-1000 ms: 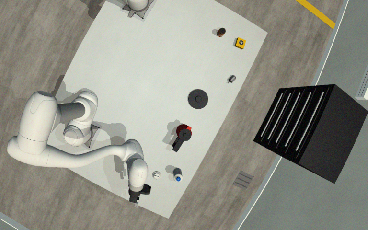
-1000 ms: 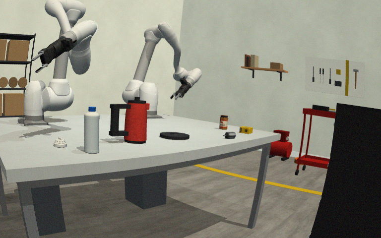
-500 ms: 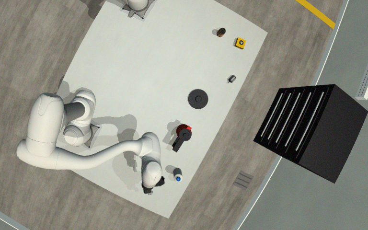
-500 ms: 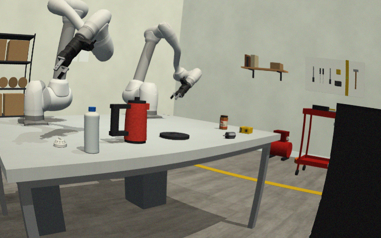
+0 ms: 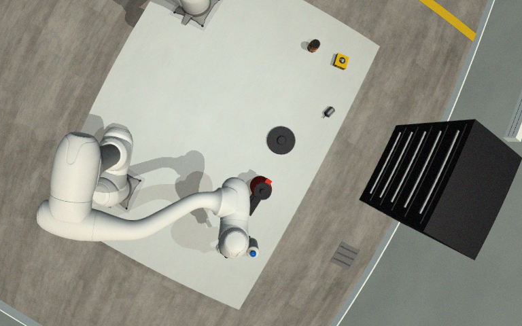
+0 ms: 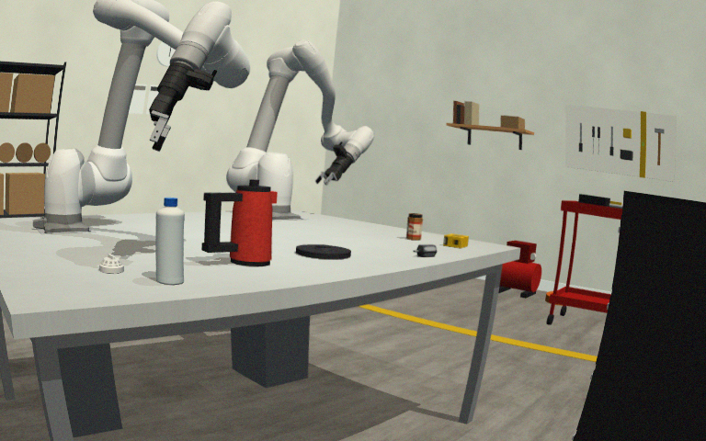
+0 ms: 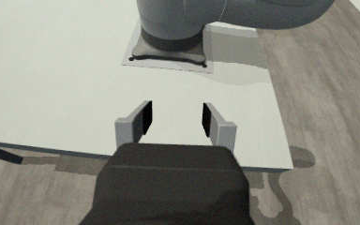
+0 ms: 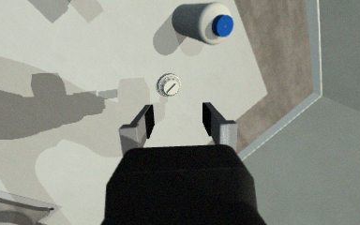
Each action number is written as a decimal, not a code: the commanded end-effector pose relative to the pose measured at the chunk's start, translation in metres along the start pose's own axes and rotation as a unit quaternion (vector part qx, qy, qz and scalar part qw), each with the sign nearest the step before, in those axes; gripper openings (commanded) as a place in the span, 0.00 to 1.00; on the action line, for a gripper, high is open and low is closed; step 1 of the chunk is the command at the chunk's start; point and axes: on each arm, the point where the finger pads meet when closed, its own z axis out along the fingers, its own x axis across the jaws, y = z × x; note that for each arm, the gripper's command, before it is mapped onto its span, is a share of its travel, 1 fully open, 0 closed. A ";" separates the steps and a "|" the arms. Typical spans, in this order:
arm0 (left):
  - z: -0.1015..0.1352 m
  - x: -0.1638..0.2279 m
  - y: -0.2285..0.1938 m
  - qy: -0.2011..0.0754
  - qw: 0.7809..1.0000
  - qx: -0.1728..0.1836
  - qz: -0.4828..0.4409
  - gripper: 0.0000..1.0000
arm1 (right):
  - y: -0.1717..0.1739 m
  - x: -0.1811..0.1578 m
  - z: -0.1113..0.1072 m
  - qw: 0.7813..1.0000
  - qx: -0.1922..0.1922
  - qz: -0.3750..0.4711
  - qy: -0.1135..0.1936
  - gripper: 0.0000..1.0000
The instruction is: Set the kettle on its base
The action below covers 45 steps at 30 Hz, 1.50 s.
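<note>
We see a matte red cylindrical kettle (image 5: 257, 183) (image 6: 251, 226) upright near the round black base (image 5: 272, 141) (image 6: 323, 252); left pincer (image 6: 326, 178) (image 7: 177, 119), right pincer (image 6: 159, 137) (image 8: 178, 119) wide open, empty.

Right fingers (image 6: 159, 130), left fingers (image 6: 330, 177) wide open, both slanting downward.

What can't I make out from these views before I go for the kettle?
- Ring under the kettle: faces down, unseen in top and exterior.
- White dial: top, behind the right arm.
- Left gripper: top, beyond the upper edge.
- Jar lettering: exterior, too small.
</note>
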 end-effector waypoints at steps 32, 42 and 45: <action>0.000 0.000 0.000 0.000 1.000 0.000 0.000 1.00 | -0.153 -0.087 -0.100 0.948 0.164 -0.251 -0.108 1.00; 0.000 0.000 0.000 0.000 1.000 0.000 0.000 1.00 | -0.168 -0.096 -0.113 0.936 0.184 -0.277 -0.114 1.00; 0.000 0.000 0.000 0.000 1.000 0.000 0.000 1.00 | -0.169 -0.097 -0.114 0.935 0.186 -0.279 -0.115 1.00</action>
